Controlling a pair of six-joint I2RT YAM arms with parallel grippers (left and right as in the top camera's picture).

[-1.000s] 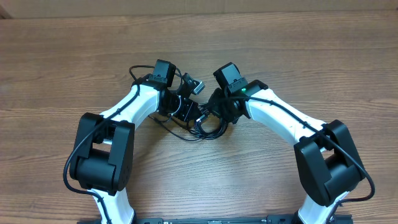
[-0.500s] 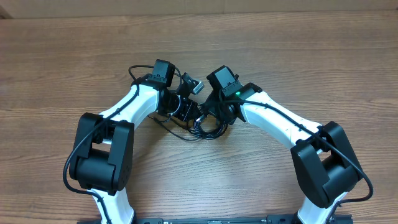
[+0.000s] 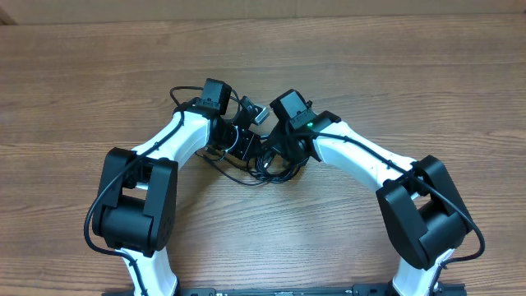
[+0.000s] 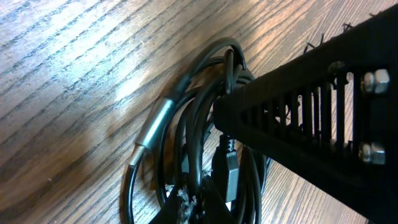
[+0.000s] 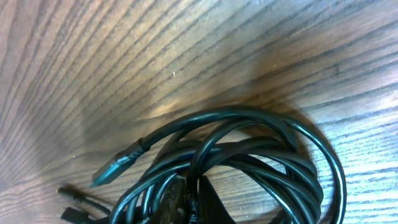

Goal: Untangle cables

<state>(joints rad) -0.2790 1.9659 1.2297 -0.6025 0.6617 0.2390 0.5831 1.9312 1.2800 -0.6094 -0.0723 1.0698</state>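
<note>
Zero progress so far, honestly. Biggest thing first: the table (image 3: 427, 74) is plain wood, with my left arm (image 3: 177, 136) and right arm (image 3: 353, 152) bent in to meet at the middle. The cables (image 3: 278, 171) sit right there between them in one dark heap, loops stacked on loops. No cord lies off on its own anywhere, so I'd call the whole job left to do.

My left gripper (image 4: 186, 208) has its jaws pressed together at the edge of the coil. It looks like a strand is pinched in there, though the tips are mostly cut off at the bottom of my wrist view. My right gripper (image 5: 191, 200) is the same deal: jaws squeezed tight, apparently on one strand where several cross. The two grippers are just beside each other.

Smallest bits: a silver plug (image 4: 155, 127) lies on the wood by the coil's rim, and a dark plug (image 5: 118, 167) pokes out the side. My guess is pulling apart comes next, and those crossings could just knot up harder.
</note>
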